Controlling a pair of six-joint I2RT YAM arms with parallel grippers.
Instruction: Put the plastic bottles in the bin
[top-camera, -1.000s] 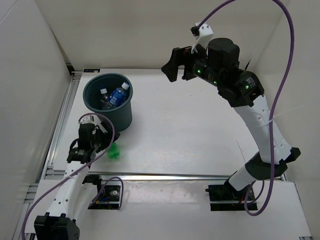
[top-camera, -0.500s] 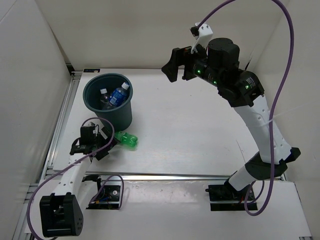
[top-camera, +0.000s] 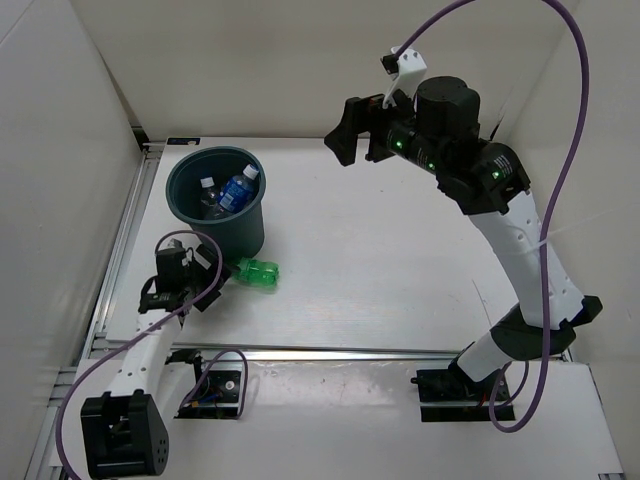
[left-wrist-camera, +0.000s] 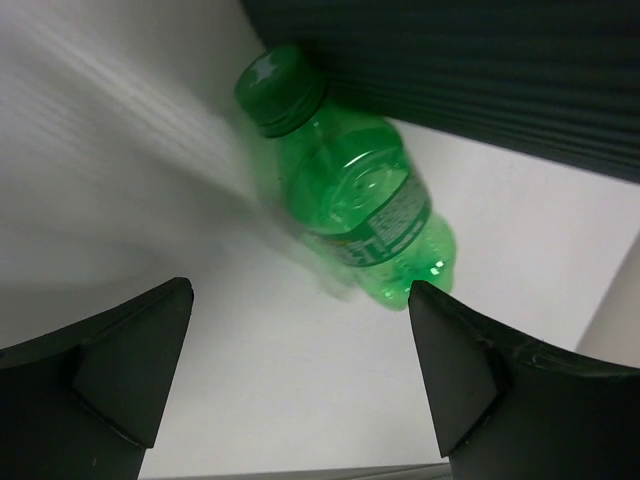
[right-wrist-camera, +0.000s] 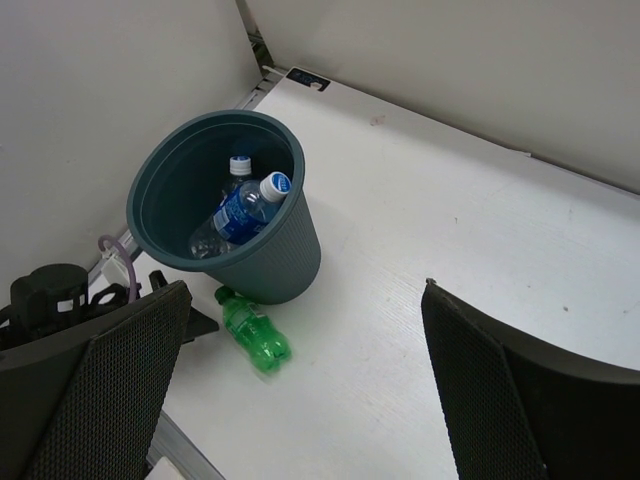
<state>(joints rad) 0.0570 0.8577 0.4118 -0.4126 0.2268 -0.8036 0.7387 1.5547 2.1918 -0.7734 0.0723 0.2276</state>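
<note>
Jaws wide on both: left tool (left-wrist-camera: 300, 352) low before green bottle (left-wrist-camera: 355, 205), right tool (top-camera: 354, 138) aloft, seemingly level.

White tabletop (top-camera: 380, 260), plain white walls (top-camera: 250, 60), metal rail (top-camera: 118, 250) along left edge

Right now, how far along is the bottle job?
Done: at least two bottles, including the blue-label bottle, sit in the bin. In hand: nothing; the left gripper is open, facing the green bottle lying on the table beside the bin's base; the right gripper is open, raised. Left: that green bottle.
</note>
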